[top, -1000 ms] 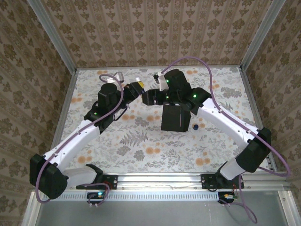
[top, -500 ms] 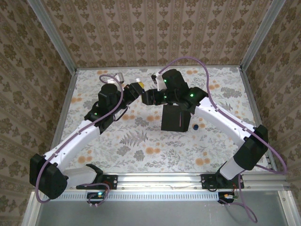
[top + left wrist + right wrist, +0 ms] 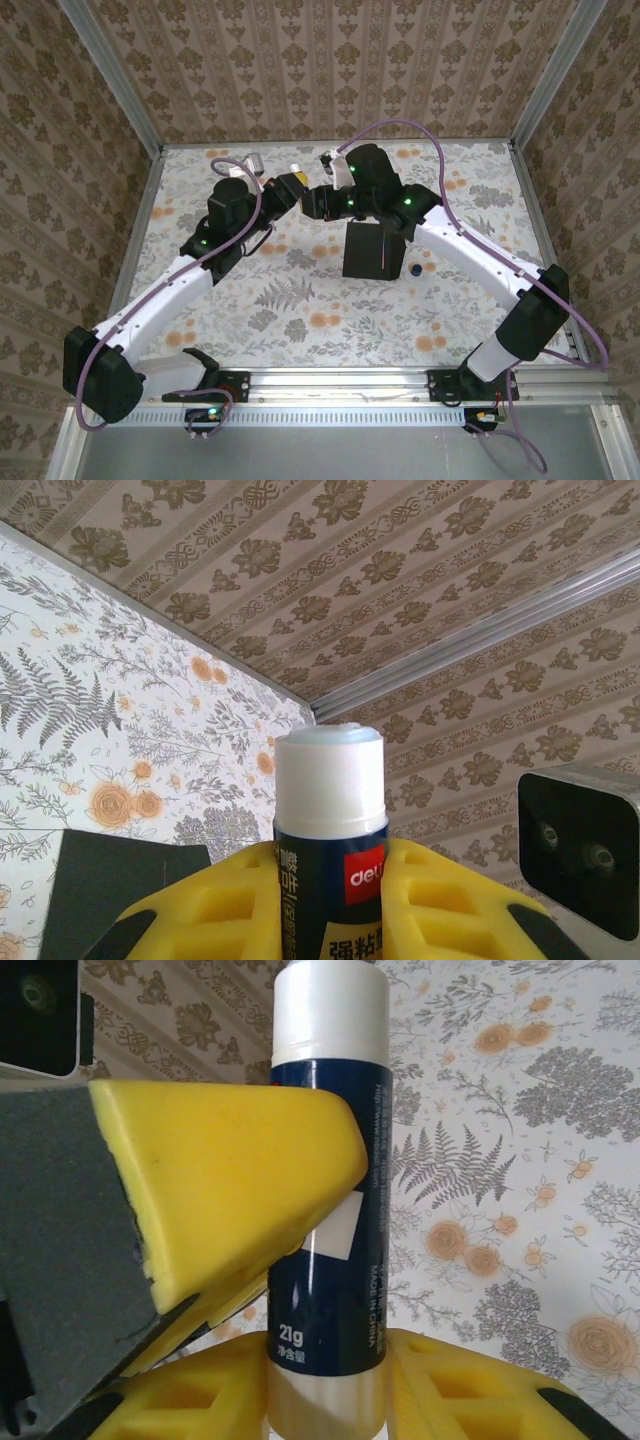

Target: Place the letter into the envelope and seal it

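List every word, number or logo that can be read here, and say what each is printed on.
"deli": white on a red square, on the glue stick, left wrist view.
"强粘": large white characters below it, cut off by the frame edge.
"21g": white on the stick's dark blue label, right wrist view.
"MADE IN CHINA": running lengthwise beside it.
Other fine print along the stick is too small to read.
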Robot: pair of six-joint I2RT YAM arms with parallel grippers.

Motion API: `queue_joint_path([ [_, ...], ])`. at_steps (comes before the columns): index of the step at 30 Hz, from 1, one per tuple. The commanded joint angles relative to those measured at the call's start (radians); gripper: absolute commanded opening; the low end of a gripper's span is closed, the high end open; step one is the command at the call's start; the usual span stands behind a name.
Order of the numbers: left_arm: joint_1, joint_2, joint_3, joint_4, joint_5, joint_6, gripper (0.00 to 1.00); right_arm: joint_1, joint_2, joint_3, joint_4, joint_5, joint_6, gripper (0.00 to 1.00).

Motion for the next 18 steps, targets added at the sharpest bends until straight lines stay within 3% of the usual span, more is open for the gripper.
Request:
queue_joint_path([
  [1, -0.002, -0.004, -0.013, 0.050, 0.020, -0.015, 0.00, -0.022, 0.003, -0.023, 0.056, -0.035, 0.036, 0.30],
  [11, 0.014, -0.007, -0.034, 0.142, 0.057, -0.019, 0.00, -0.106, -0.051, -0.138, 0.265, -0.225, 0.202, 0.25],
  [18, 0.034, 0.018, -0.072, 0.371, 0.190, -0.008, 0.00, -0.212, -0.051, -0.271, 0.727, -0.520, 0.516, 0.25],
])
